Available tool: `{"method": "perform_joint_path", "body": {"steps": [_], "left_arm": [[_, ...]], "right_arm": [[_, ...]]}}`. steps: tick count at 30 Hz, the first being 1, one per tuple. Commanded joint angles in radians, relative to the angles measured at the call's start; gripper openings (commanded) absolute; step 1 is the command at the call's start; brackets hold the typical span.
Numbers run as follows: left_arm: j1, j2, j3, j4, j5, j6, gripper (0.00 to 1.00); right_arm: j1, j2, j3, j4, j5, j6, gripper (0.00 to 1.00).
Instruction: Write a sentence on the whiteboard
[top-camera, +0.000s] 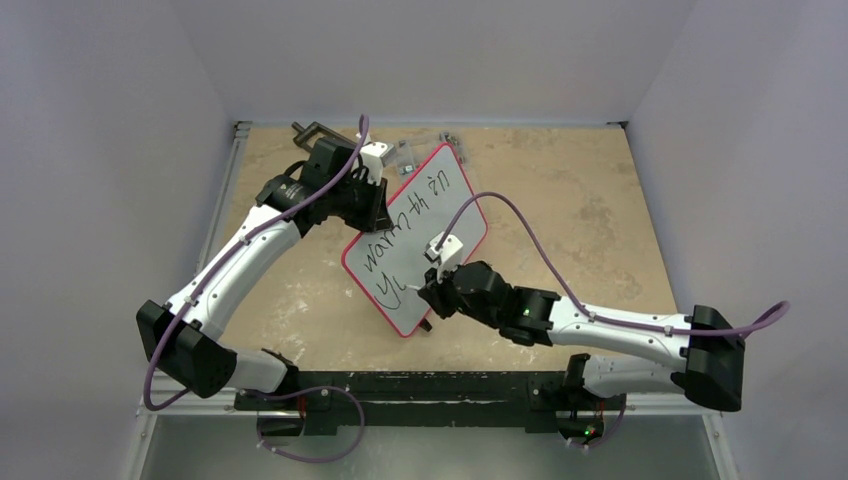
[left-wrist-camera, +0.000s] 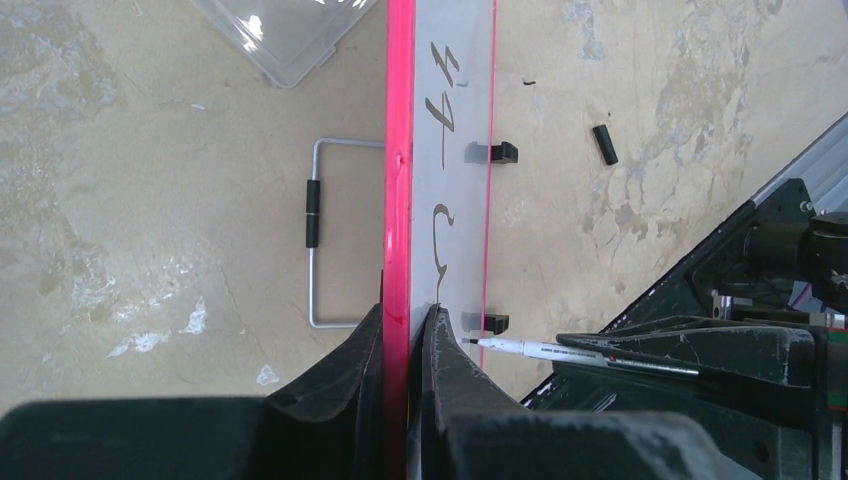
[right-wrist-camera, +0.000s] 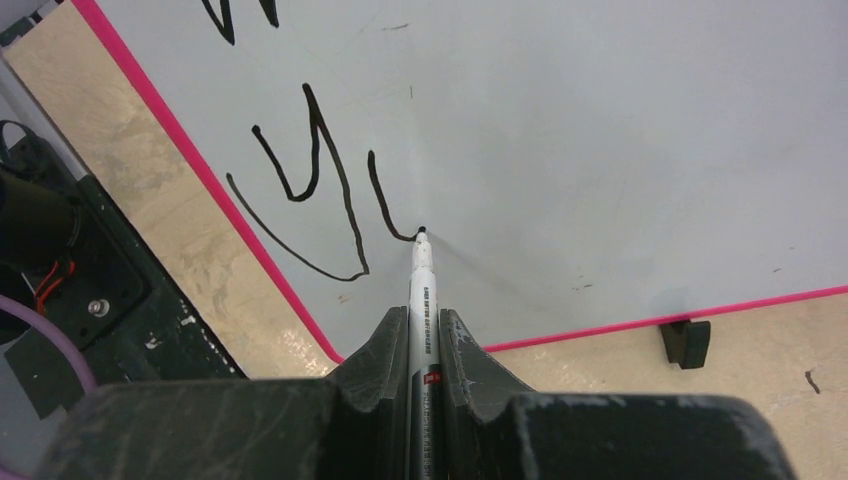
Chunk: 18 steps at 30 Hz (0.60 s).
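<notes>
We see the left claw clamped on the whiteboard rim, the right claw gripping a marker whose tip touches the unfinished sentence.

whiteboard face: smooth white, slight sheen. rim: glossy red plastic. surface: matt beige, mottled, worn, pale scuffs; looks like wood board. left claw and right claw: matt black plastic, edges scuffed grey. marker: glossy white plastic barrel. box: clear glossy plastic. wire handle: bare metal, black sleeve.
</notes>
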Motion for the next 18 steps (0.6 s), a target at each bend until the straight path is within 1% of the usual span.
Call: {"method": "perform_joint_path", "body": {"steps": [1,12,18], "left_arm": [[0.02,0.024,-0.01,-0.092,-0.323,0.113,0.0],[0.019,0.024,-0.008,-0.092,-0.323,0.113,0.0],[0.02,0.024,-0.009,-0.092,-0.323,0.113,0.0]], "right_arm": [[-0.001,0.015,0.087,0.014,0.063,-0.019,0.0],[-0.001,0.06,0.167,0.013,0.071,-0.051,0.0],[-0.001,0.064,0.19,0.032,0.04,-0.056,0.0]]}}
